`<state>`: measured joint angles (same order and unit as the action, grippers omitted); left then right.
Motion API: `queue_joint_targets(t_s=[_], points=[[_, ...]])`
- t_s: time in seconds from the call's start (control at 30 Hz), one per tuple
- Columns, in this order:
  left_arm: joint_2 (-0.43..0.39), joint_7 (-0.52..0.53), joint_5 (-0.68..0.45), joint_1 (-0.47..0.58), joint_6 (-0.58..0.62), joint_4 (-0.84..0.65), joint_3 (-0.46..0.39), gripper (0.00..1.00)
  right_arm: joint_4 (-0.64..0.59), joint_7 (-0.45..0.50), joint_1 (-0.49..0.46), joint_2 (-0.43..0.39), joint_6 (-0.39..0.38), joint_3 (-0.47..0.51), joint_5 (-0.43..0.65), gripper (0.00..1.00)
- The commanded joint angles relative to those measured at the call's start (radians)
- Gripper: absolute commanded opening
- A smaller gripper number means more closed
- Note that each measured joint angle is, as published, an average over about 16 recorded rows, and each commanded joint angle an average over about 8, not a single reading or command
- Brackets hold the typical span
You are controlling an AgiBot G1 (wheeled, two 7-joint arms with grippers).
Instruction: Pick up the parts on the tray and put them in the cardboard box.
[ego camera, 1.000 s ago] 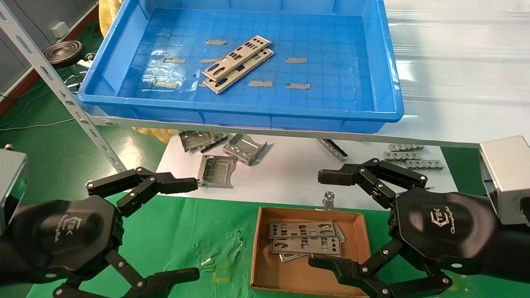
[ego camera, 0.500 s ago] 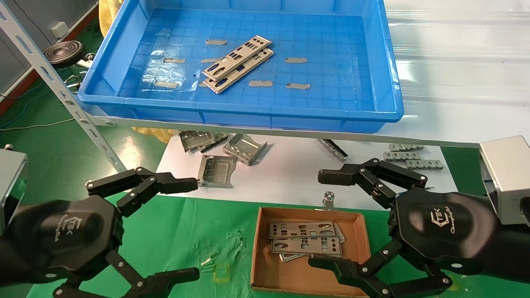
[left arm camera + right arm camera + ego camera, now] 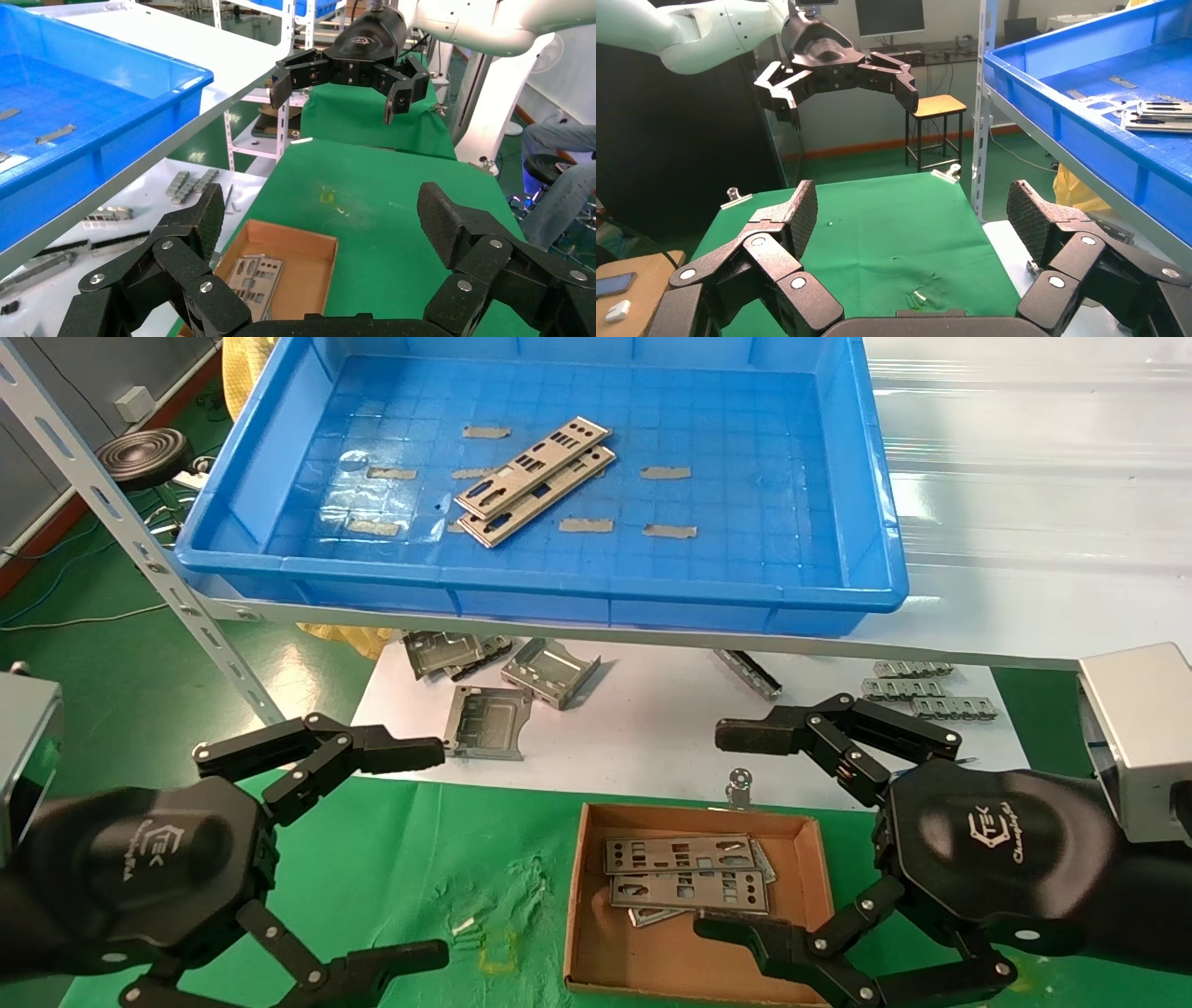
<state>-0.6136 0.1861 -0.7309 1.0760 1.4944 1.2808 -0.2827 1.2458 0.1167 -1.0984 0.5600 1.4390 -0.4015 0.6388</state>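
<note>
The blue tray (image 3: 559,590) sits on a raised shelf at the back. Two parts (image 3: 535,477) lie stacked at an angle on its floor; they also show in the right wrist view as parts (image 3: 1158,116) in the tray (image 3: 1081,105). The cardboard box (image 3: 601,938) rests on the green cloth below and holds a few plates (image 3: 684,876). My left gripper (image 3: 430,851) hangs open and empty to the left of the box (image 3: 309,246). My right gripper (image 3: 722,831) hangs open over the box's right side, empty.
Folded grey brackets (image 3: 489,719) and ribbed strips (image 3: 917,686) lie on a white sheet under the shelf. A slanted metal shelf upright (image 3: 140,542) stands at the left. A binder clip (image 3: 740,784) sits just behind the box. Green cloth (image 3: 419,859) covers the near table.
</note>
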Motion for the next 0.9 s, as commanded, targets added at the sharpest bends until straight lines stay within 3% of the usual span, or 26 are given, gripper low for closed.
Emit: queue_joint_targets(t_s=[0.03, 0.5, 0.77, 0.9], points=[[0.0, 0.0, 0.0, 0.0, 0.0, 0.0, 0.0, 1.0, 0.0, 0.0, 0.0, 0.0, 0.0, 0.0, 0.0, 1.0], [0.0, 0.0, 0.0, 0.0, 0.0, 0.0, 0.0, 1.0, 0.0, 0.0, 0.0, 0.0, 0.0, 0.0, 0.0, 1.0], [0.0, 0.0, 0.0, 0.0, 0.0, 0.0, 0.0, 1.0, 0.0, 0.0, 0.0, 0.0, 0.0, 0.0, 0.0, 0.0], [0.0, 0.0, 0.0, 0.0, 0.0, 0.0, 0.0, 1.0, 0.0, 0.0, 0.0, 0.0, 0.0, 0.0, 0.0, 0.0]])
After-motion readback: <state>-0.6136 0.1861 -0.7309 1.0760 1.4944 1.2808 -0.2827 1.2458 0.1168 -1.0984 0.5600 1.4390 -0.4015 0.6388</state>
